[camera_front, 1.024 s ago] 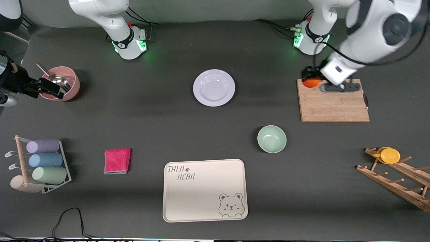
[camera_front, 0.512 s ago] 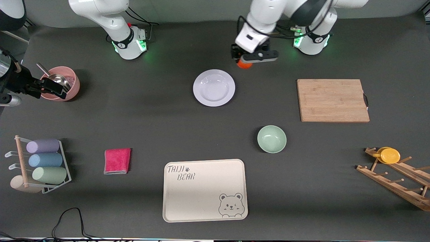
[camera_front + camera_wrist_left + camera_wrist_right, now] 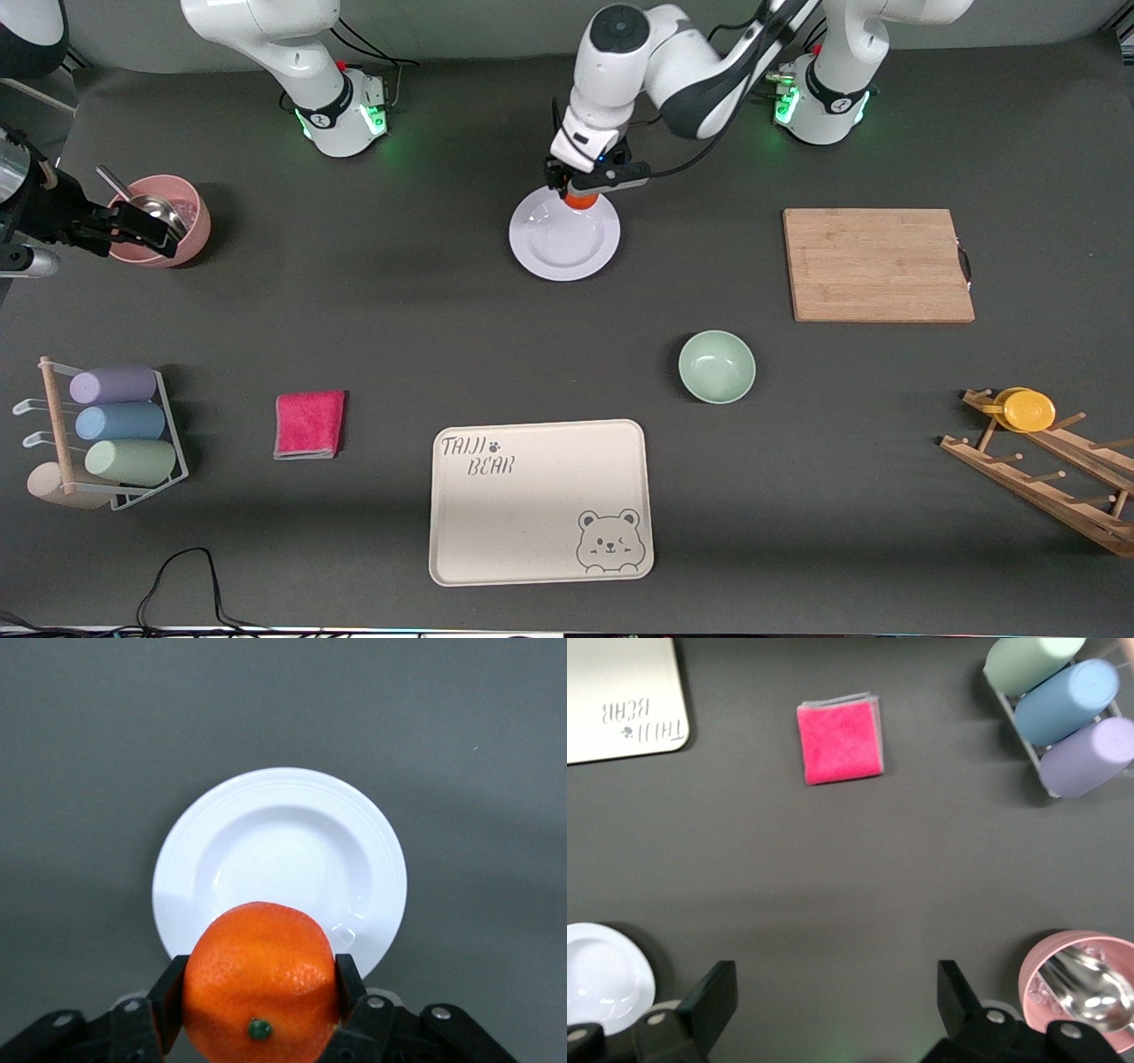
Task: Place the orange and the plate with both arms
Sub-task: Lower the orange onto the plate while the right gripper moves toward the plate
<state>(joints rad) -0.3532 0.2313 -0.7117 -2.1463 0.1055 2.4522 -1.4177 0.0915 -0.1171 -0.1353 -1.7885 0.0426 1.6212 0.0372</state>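
Your right tool (image 3: 833, 1014) waits with its fingers spread wide and empty, high over the surface between the plate and the pink bowl, so the plate stays reachable. Your left tool (image 3: 592, 182) is clamped on the small round bright-orange fruit (image 3: 581, 201), hanging over the round white shallow plate's (image 3: 549, 257) rim for release.

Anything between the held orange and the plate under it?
Nothing visible. The left end effector is shut on the orange, over the rim of the plate toward the robots' bases. The plate's well is bare.
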